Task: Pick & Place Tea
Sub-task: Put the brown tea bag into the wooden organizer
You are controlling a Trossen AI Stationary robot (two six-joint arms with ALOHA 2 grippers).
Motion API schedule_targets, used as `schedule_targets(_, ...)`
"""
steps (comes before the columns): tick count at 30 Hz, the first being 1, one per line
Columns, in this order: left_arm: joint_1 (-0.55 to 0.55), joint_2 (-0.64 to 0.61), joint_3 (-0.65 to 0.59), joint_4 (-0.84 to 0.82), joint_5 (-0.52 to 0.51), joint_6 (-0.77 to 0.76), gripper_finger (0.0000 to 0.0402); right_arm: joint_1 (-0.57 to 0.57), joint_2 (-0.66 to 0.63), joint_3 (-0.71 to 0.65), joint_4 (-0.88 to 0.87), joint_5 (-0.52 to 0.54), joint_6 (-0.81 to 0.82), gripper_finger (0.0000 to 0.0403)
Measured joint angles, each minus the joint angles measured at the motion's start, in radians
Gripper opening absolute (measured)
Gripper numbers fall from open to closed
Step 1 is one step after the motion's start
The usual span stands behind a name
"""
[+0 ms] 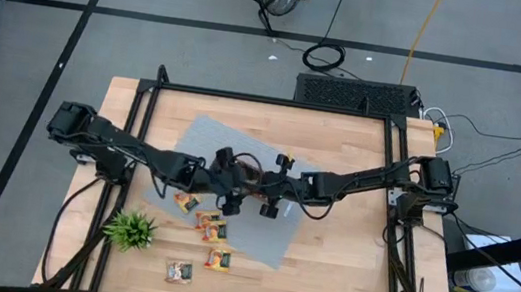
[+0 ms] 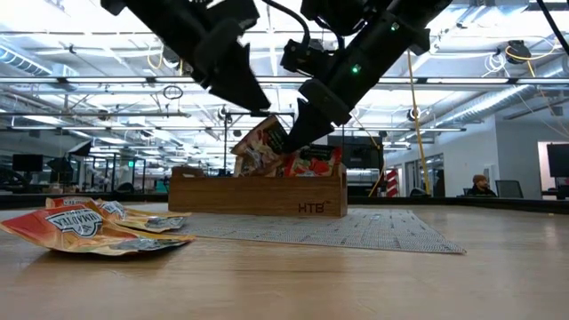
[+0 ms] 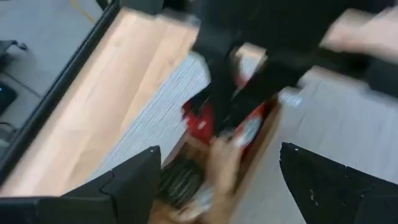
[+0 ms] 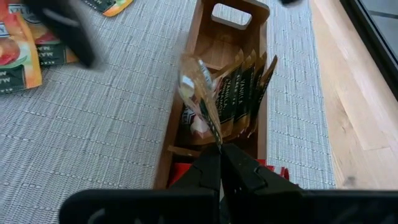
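Over the wooden tray (image 4: 214,134), near the table's centre, the right gripper (image 4: 221,163) is clamped on one tea sachet (image 4: 200,93), held upright, probably to slip it between the filed packets. At nine o'clock of it the left gripper (image 1: 222,183) hovers with fingers apart and empty. Loose sachets (image 1: 211,226) lie toward six o'clock; the table (image 1: 345,268) is bare at four o'clock.

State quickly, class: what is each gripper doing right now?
Left gripper: open, empty, over the wooden tray.
Right gripper: shut on a tea sachet above the tray.
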Motion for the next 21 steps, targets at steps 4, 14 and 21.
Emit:
schedule_targets(4,0.023,0.018,0.011,0.014,0.019,0.072,0.0324,0.000,0.000,0.000,0.001,0.000,0.000,0.0000)
schedule_targets(14,0.058,0.062,0.010,0.102,0.109,0.128,0.0323,0.000,0.000,0.000,-0.001,-0.001,-0.001,0.0000)
schedule_targets(21,0.063,0.062,0.010,0.098,0.166,0.123,0.0266,0.000,0.000,0.000,0.000,-0.001,-0.001,0.0000)
